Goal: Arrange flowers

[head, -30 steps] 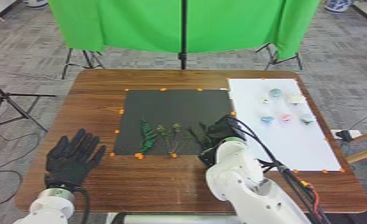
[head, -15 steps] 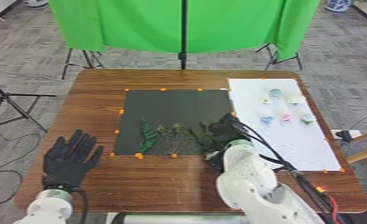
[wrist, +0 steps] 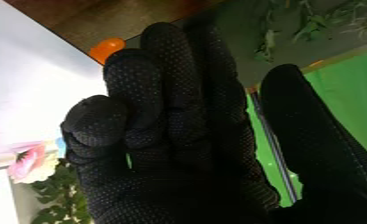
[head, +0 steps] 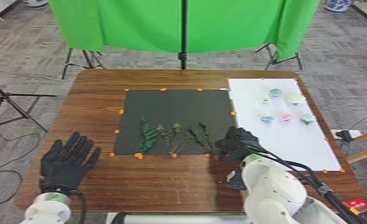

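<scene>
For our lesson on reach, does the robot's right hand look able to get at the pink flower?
Probably yes: the right hand is near the white sheet, nothing tall blocks the pink flower, though the blue flower might crowd it.

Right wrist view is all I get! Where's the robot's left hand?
Observer: The left hand is to the left of the black mat.

Operator: Cool! What's beside the pink flower?

Observer: The pink flower sits between a light blue flower on its left and a greenish flower on its right.

Operator: Which stem is farthest left?

Observer: The leafy dark green stem, lying on the mat.
</scene>
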{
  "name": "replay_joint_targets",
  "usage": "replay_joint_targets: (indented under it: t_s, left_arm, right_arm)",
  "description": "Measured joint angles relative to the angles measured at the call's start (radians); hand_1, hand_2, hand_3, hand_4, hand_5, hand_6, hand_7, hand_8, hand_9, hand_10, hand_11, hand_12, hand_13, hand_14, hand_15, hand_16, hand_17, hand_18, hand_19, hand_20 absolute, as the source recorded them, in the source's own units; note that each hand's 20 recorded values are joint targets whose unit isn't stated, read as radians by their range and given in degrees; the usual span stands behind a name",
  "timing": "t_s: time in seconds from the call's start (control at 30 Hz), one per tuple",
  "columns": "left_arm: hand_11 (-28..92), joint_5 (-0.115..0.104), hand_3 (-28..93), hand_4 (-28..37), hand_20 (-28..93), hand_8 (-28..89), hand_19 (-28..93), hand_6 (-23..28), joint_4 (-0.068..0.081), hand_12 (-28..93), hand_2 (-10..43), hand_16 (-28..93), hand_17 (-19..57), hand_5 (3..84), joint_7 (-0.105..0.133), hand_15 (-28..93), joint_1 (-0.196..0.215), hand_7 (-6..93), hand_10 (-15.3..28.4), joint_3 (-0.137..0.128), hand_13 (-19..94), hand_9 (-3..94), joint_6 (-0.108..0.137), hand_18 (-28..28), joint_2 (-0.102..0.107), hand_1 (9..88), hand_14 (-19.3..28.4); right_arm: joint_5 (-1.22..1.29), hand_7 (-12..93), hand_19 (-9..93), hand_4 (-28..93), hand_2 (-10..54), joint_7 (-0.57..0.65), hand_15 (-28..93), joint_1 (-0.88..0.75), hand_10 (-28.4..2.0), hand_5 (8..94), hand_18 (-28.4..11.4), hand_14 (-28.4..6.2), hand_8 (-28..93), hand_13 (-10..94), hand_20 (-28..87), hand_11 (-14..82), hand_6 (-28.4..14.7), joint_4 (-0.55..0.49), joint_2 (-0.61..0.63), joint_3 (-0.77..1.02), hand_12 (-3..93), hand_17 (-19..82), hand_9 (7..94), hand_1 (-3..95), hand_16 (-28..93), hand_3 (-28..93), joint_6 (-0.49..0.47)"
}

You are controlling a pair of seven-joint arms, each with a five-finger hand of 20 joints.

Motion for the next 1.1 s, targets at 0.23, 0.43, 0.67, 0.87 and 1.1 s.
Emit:
replay_joint_targets:
  t_s: [0.23,0.43,0.67,0.87,1.1]
  left_arm:
    - [33,-0.007,74,-28.3,21,-13,44,6.6,0.0,11,14.6,-8,-2.9,45.8,0.001,55,0.003,25.3,14.9,-0.015,34,41.9,-0.003,15.0,-0.012,31.7,14.7]
    - [33,-0.028,74,-28.3,21,-13,43,6.4,0.0,11,14.6,-8,-2.9,45.9,0.017,55,0.017,25.6,14.8,-0.031,34,42.0,-0.004,14.8,-0.016,31.8,14.7]
    - [33,-0.043,74,-28.3,21,-13,43,6.4,0.001,11,14.8,-8,-2.8,45.9,0.018,55,0.014,26.0,14.6,-0.024,34,42.1,-0.006,14.8,-0.023,31.7,14.5]
    - [33,-0.043,74,-28.3,21,-13,43,6.4,-0.003,12,14.8,-7,-2.8,45.9,0.019,55,0.017,26.4,14.5,-0.025,34,42.2,-0.006,14.8,-0.024,31.8,14.3]
    - [33,-0.043,74,-28.3,22,-14,44,6.3,-0.009,12,15.0,-7,-2.7,45.8,0.019,55,0.018,26.8,14.2,-0.013,34,42.2,-0.006,14.9,-0.025,31.8,14.1]
  right_arm:
    - [0.072,18,92,-15,10.9,-0.003,63,0.005,-19.4,74.4,-28.4,-18.6,-8,68,35,32.1,-5.8,-0.035,0.0,-0.022,28.7,39,80.0,28.9,36,71,-0.026]
    - [0.067,18,92,-14,11.0,-0.007,63,0.006,-19.3,74.0,-28.4,-18.5,-7,68,35,31.8,-5.8,-0.045,-0.017,-0.052,28.4,39,79.7,28.8,35,70,-0.039]
    - [0.031,20,92,-14,11.2,0.011,61,0.007,-19.3,76.4,-28.4,-18.0,-6,71,34,30.0,-6.7,-0.027,-0.037,-0.05,27.2,41,82.4,28.2,34,70,-0.029]
    - [-0.021,22,93,-14,3.9,0.061,61,0.008,-19.1,75.9,-28.4,-17.7,-5,71,35,30.3,-6.5,0.002,-0.015,-0.029,28.1,41,82.1,32.0,34,73,0.034]
    - [-0.24,19,93,-22,-9.5,0.058,62,0.031,-22.2,59.1,-28.1,-19.1,-9,57,39,20.8,-9.1,0.101,0.04,-0.007,18.9,40,60.8,44.2,26,81,0.312]
